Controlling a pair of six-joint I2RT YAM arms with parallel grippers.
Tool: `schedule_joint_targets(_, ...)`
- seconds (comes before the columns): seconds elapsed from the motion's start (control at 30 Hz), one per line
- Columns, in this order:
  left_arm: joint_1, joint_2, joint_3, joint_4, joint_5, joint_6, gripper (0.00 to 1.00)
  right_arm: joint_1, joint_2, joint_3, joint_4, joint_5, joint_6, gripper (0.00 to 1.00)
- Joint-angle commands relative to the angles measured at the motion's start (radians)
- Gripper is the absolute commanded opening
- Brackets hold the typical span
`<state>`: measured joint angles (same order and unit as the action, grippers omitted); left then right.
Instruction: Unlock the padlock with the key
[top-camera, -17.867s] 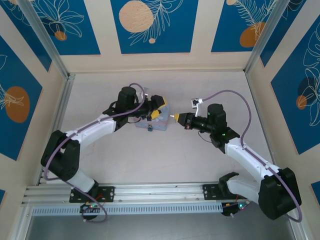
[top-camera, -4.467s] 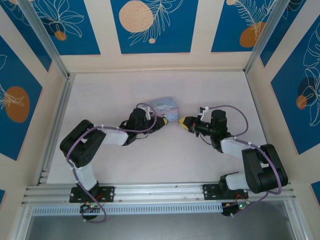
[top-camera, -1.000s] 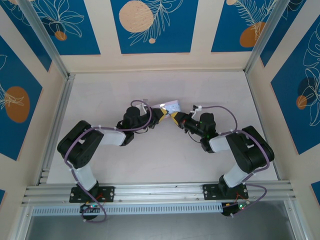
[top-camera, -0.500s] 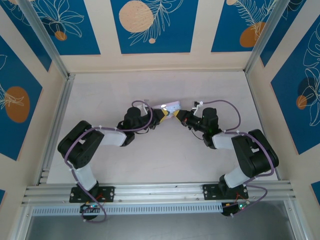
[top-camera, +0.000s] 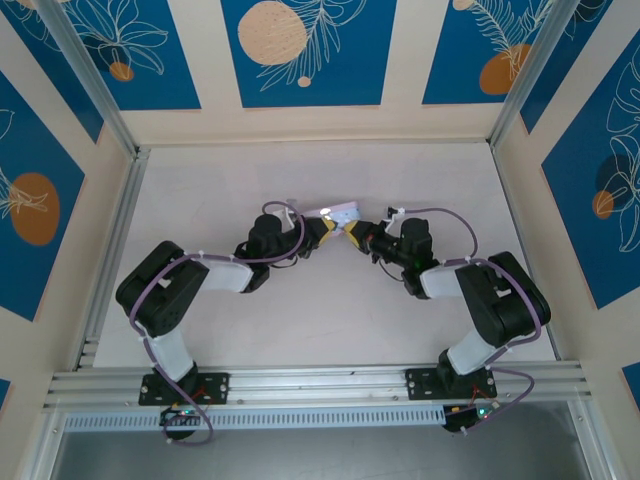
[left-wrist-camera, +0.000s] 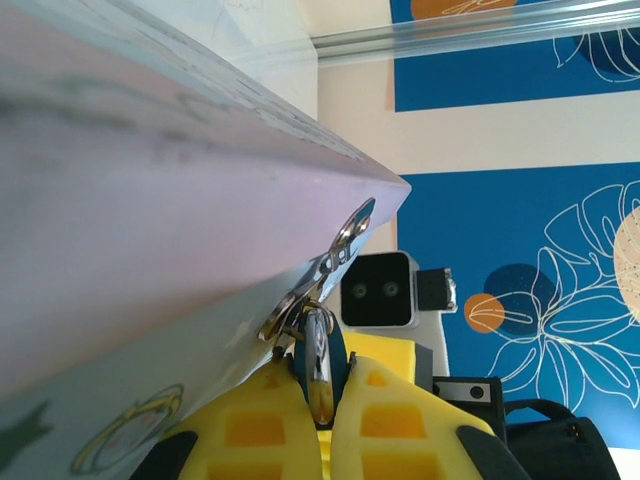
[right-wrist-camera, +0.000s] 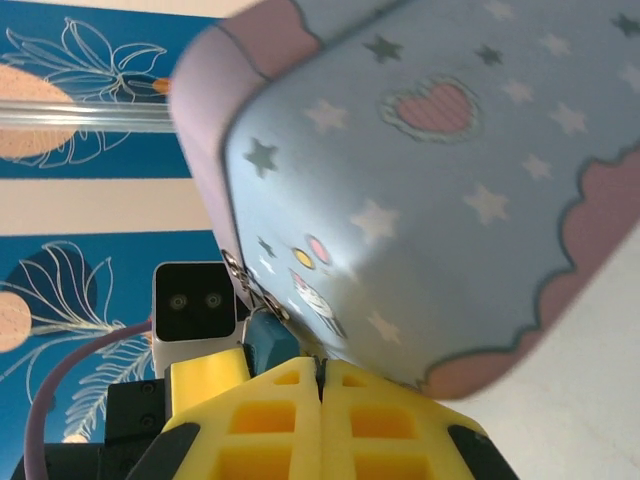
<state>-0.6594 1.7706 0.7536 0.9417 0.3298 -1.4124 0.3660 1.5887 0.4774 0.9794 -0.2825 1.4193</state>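
Padlock (left-wrist-camera: 321, 352) clamped between the yellow fingers (left-wrist-camera: 255, 425) of the left gripper (left-wrist-camera: 319, 388), over the middle of the table (top-camera: 300, 320) and a little toward its far edge, where the two arms meet nose to nose. Its shackle appears hooked into the metal hasp (left-wrist-camera: 342, 238) at a corner of the pale blue tin (right-wrist-camera: 430, 190), which is tipped steeply on edge. The lock's long axis runs from the hasp straight back into the left claw, shackle end toward the tin and body buried between the pads. Which way the keyhole faces cannot be told. The right gripper (right-wrist-camera: 322, 372) has its jaws pressed together, its tips close under the tin's lower edge and just beside the lock. Whether the key sits in that pinch is too small to tell. The likely trouble from here is misalignment. A thin key offered at an angle to so small a lock would probably skate off its face or twist within the pinch. A turning force could also roll the lock out of the left claw's narrow hold. With the tin leaning on that same link, any slip might let it swing or topple, and the two claws stand close enough to knock together.
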Motion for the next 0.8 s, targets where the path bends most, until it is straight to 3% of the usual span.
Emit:
schedule_joint_targets(0.0, -0.042, -0.008, 0.022, 0.116, 0.096, 0.003, 0.00, 0.060, 0.006, -0.004, -0.011, -0.017, 0.062, 0.00)
schedule_joint_targets(0.4, -0.047, -0.059, -0.018, 0.052, 0.027, -0.007, 0.00, 0.045, -0.075, -0.057, -0.070, 0.016, 0.053, 0.00)
schedule_joint_targets(0.77, -0.048, -0.174, -0.074, -0.084, -0.033, 0.022, 0.00, 0.030, -0.433, -0.153, -0.409, 0.036, -0.059, 0.00)
